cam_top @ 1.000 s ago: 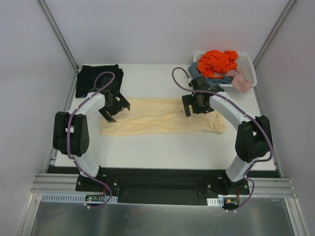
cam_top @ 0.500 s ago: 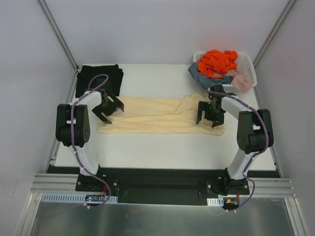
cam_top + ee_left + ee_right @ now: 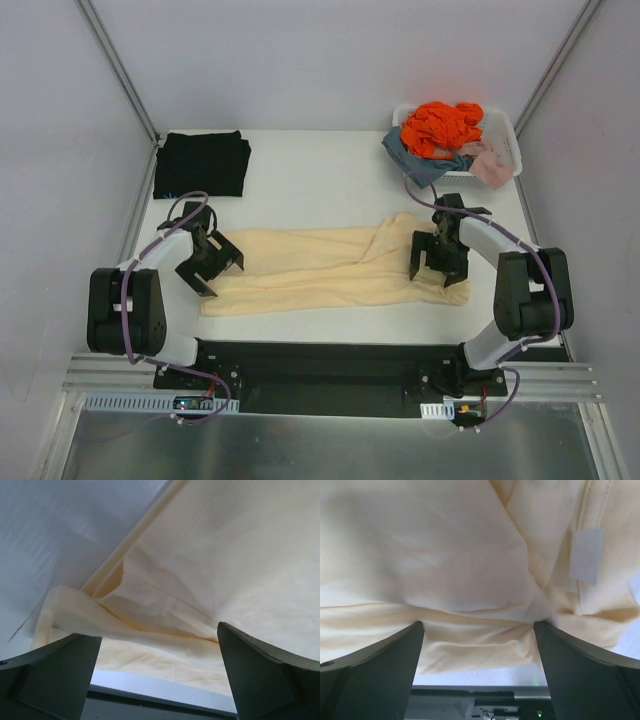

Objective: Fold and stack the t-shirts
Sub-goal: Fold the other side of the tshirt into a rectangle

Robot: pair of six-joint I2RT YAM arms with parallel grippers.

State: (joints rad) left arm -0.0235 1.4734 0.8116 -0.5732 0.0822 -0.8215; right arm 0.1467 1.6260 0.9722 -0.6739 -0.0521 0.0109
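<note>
The pale cream-yellow t-shirt (image 3: 320,265) lies folded lengthwise as a long band across the table's middle. It fills the left wrist view (image 3: 215,570) and the right wrist view (image 3: 445,555). My left gripper (image 3: 208,265) is open over the band's left end. My right gripper (image 3: 438,258) is open over its bunched right end, where a white label (image 3: 586,555) shows. Neither grips cloth. The black t-shirt (image 3: 202,163) lies folded at the table's back left corner.
A white slotted basket (image 3: 505,135) at the back right holds orange, blue-grey and pink clothes (image 3: 440,125). The table's near edge (image 3: 330,335) runs just below the yellow shirt. Grey walls stand on both sides.
Both arms have drawn back toward the near edge, and the yellow shirt has shifted nearer with them. The right gripper moved nearer and slightly right, staying over the shirt's right end.
</note>
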